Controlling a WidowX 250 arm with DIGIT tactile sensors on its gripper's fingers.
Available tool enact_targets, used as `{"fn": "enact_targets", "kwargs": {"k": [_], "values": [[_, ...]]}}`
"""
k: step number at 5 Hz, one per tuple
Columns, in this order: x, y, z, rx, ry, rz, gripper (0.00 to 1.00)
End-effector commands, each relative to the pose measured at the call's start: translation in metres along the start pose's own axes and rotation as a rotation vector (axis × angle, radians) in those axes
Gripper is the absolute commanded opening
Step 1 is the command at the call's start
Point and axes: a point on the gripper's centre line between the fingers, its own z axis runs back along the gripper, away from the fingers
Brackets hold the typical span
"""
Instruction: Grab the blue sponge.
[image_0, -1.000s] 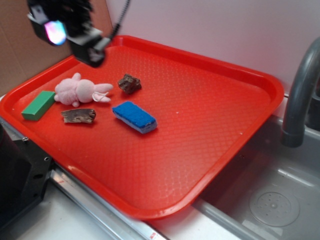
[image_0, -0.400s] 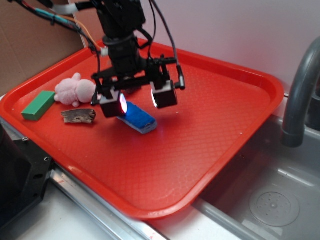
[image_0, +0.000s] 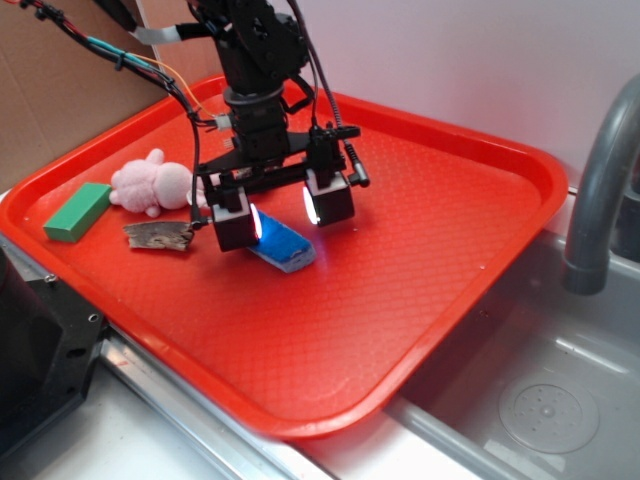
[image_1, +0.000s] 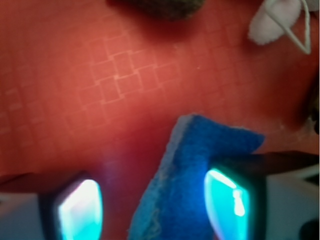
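Observation:
The blue sponge (image_0: 283, 244) lies flat on the red tray (image_0: 440, 230), left of the middle. My gripper (image_0: 283, 212) hangs low over it, jaws open, one finger at each side of the sponge. In the wrist view the sponge (image_1: 200, 170) sits between the two glowing pads (image_1: 80, 210), close against the right one, with a gap of bare tray to the left one. The gripper (image_1: 157, 207) holds nothing.
A pink plush toy (image_0: 150, 182), a green block (image_0: 77, 211) and a brown bark-like piece (image_0: 158, 235) lie at the tray's left. A grey tap (image_0: 600, 180) and sink (image_0: 540, 400) are at the right. Cardboard stands behind at the left.
My gripper came from the tray's far left corner to over the blue sponge, then sank a little lower around it. The sponge has not moved.

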Motion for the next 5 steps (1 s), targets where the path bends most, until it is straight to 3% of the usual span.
{"fn": "enact_targets", "kwargs": {"k": [1, 3, 4, 5], "values": [[0.01, 0.026, 0.038, -0.022, -0.1, -0.219, 0.0], [0.003, 0.032, 0.112, -0.068, -0.114, -0.721, 0.0], [-0.001, 0.044, 0.114, -0.059, -0.131, -0.786, 1.0], [0.0, 0.051, 0.076, -0.045, -0.117, -0.706, 1.0]]}}
